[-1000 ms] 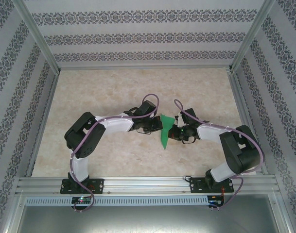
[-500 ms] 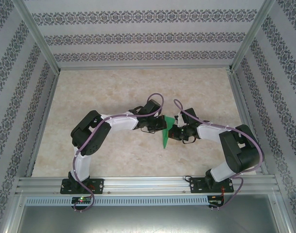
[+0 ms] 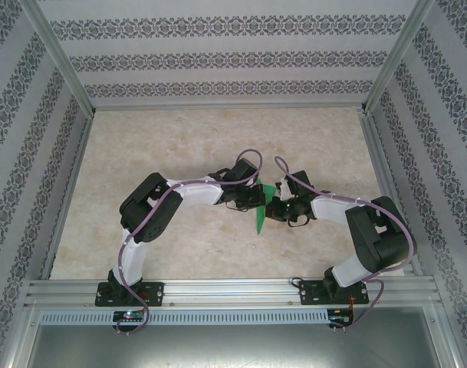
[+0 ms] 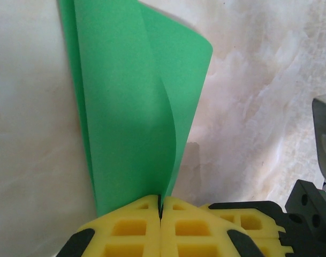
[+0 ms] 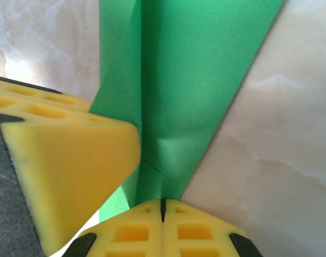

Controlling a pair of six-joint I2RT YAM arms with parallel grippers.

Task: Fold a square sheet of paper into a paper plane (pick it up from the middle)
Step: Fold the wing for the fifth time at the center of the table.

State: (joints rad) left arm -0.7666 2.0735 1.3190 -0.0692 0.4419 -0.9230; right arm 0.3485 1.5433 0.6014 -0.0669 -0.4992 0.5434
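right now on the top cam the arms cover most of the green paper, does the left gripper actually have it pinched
Observer: Yes. In the left wrist view the left gripper is shut on the near edge of the folded green paper.
Operator: and the right one
Observer: Shut on it too. In the right wrist view the right gripper pinches the paper close beside a lengthwise crease.
Operator: is it lying flat
Observer: No. In the left wrist view one layer bows away from the others, so the layers aren't pressed together.
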